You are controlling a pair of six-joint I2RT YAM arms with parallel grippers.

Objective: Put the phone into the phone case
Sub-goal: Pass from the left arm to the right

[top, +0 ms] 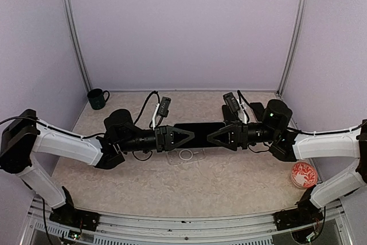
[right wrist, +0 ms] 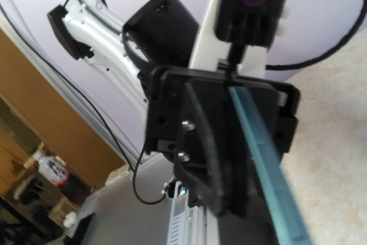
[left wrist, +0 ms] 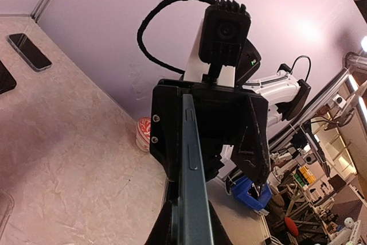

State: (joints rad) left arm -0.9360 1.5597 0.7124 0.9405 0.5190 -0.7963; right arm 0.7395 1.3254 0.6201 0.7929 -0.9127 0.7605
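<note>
So the phone is up in the air right now, lying flat and stretched between the two arms over the middle of the surface. The left claw is clenched on one short end of it. In the left wrist view the phone's thin edge, side buttons and all, runs straight out from between that claw's fingers toward the other arm.

The right claw has its jaws around the opposite end but hasn't clamped. From the left wrist cam one finger sits just beside the phone's edge and the other stands clearly off it, so I'd call it released. The right wrist cam just shows the phone edge as a teal strip running away toward the left claw.

The clear phone case is lying flat on the surface, just on the near side of the phone in the overhead view, and nothing is touching it.

Other stuff: a dark green mug in the far left corner, a red and white dish near the right arm, and a second phone lying on the surface further back.
</note>
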